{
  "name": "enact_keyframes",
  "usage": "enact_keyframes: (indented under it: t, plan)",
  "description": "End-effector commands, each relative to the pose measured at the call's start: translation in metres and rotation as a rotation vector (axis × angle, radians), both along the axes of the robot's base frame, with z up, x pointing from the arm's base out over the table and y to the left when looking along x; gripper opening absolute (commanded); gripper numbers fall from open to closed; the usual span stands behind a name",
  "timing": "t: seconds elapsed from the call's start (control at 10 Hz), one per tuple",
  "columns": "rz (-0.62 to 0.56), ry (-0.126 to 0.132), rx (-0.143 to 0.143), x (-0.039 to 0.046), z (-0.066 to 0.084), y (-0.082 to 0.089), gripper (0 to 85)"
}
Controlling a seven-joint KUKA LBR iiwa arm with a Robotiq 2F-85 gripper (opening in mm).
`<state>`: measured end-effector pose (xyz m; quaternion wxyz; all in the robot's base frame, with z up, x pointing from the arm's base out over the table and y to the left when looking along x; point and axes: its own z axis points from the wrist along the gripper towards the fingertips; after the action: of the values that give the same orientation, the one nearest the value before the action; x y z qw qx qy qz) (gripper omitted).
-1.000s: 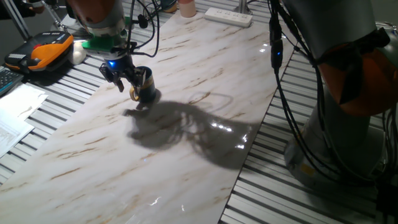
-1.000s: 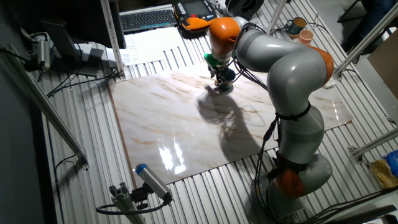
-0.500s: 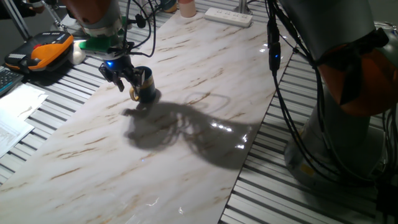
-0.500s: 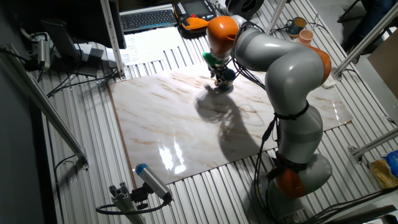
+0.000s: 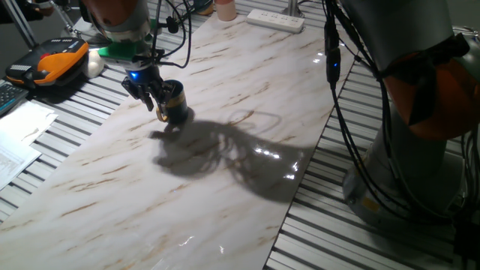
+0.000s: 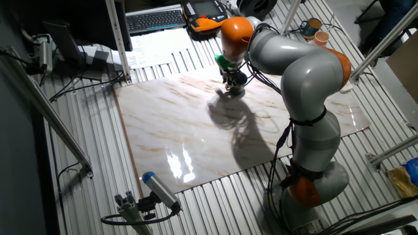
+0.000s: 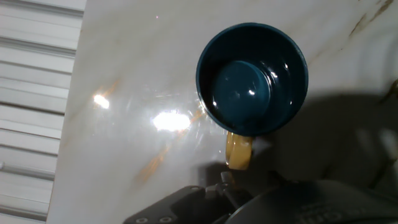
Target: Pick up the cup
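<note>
The cup (image 5: 175,102) is a small dark navy mug with a yellow handle. It stands upright on the marble board (image 5: 225,187) near its far left edge. My gripper (image 5: 152,95) hangs low just to the left of it, its dark fingers partly closed at the handle side. In the other fixed view the gripper (image 6: 230,83) and the cup (image 6: 238,87) sit together at the board's far edge. The hand view looks down into the cup (image 7: 252,78), with the handle (image 7: 238,151) pointing toward the dark gripper body at the bottom edge; the fingertips are not visible there.
A white power strip (image 5: 276,19) and a pale pink cup (image 5: 224,9) lie at the board's far end. An orange-black device (image 5: 52,60) and papers (image 5: 19,142) lie left of the board. The arm's cables (image 5: 334,90) hang on the right.
The gripper has closed further but stayed in place. The cup has not moved.
</note>
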<state>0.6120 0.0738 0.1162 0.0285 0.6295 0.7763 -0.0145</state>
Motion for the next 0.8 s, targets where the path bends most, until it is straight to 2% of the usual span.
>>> enact_keyframes:
  t: [0.0, 0.6, 0.7]
  plan:
    - [0.0, 0.002, -0.003, 0.0, 0.0002, -0.0002, 34.0]
    - [-0.009, 0.0, 0.005, 0.0049, -0.0004, -0.0058, 34.0]
    - [-0.018, -0.004, 0.016, 0.0062, -0.0005, -0.0073, 34.0]
